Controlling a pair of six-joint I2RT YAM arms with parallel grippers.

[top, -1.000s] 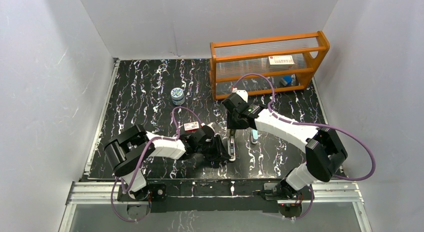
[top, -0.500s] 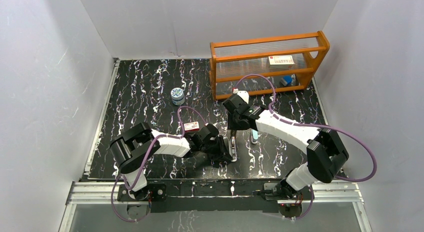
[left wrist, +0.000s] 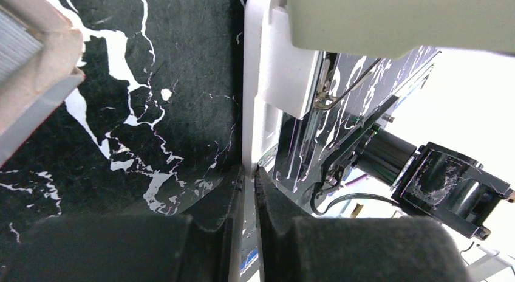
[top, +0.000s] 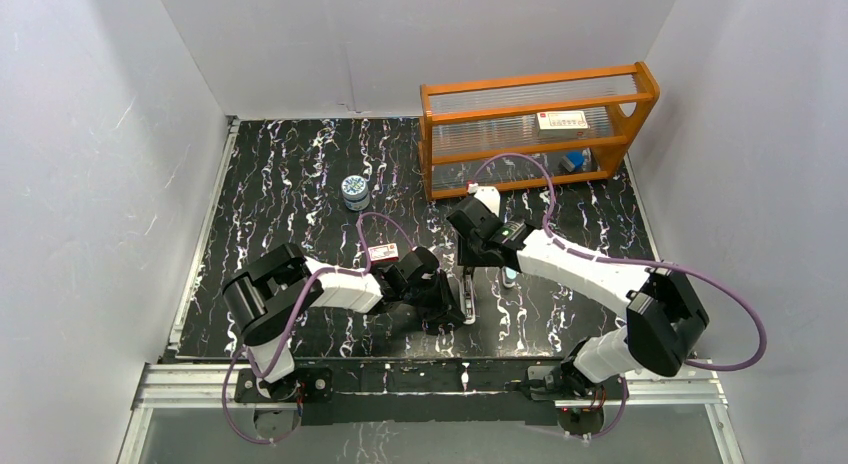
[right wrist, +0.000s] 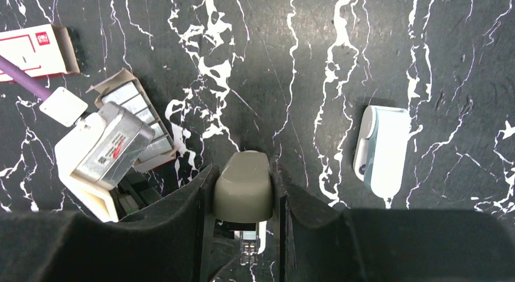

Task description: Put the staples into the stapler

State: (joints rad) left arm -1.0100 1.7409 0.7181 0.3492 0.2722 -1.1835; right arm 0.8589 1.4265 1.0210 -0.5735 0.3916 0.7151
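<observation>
The left pincer [left wrist: 248, 175] is clamping the stapler's [right wrist: 243, 194] base, the right pincer [right wrist: 243, 171] gripping its top, likely opening it before fetching the upper-left staples [right wrist: 130, 99].

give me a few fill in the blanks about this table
1. The right fingers are shut on the beige ____.
2. The light-blue piece is held by ____ arm.
3. From above, the round tin stands ____ of the orange rack.
Missing: stapler; neither; left.
</observation>
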